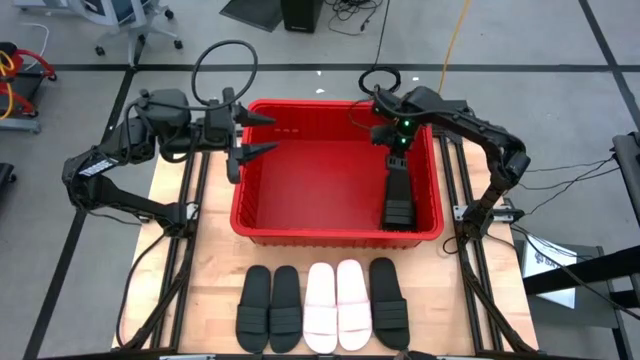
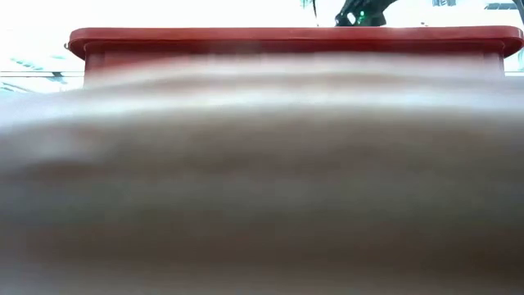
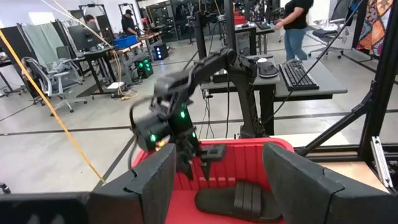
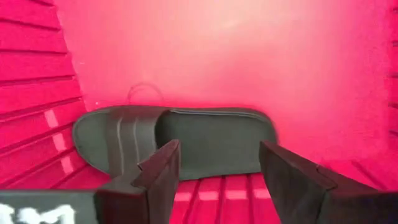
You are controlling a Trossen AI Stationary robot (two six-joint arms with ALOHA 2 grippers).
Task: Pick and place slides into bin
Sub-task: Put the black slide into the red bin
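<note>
My right fingers (image 4: 214, 171) spread wide, empty, above black ribbed-strap slide (image 4: 174, 143) lying in red plastic bin (image 1: 262, 215). Left fingers (image 1: 262, 135) wide, empty, over bin's rim.

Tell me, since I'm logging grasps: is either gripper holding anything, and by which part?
Nothing is held. The right gripper is open above the black slide lying in the bin; the left gripper is open and empty.

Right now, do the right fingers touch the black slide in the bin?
Apart. The right wrist view shows the open fingers above the black slide.
</note>
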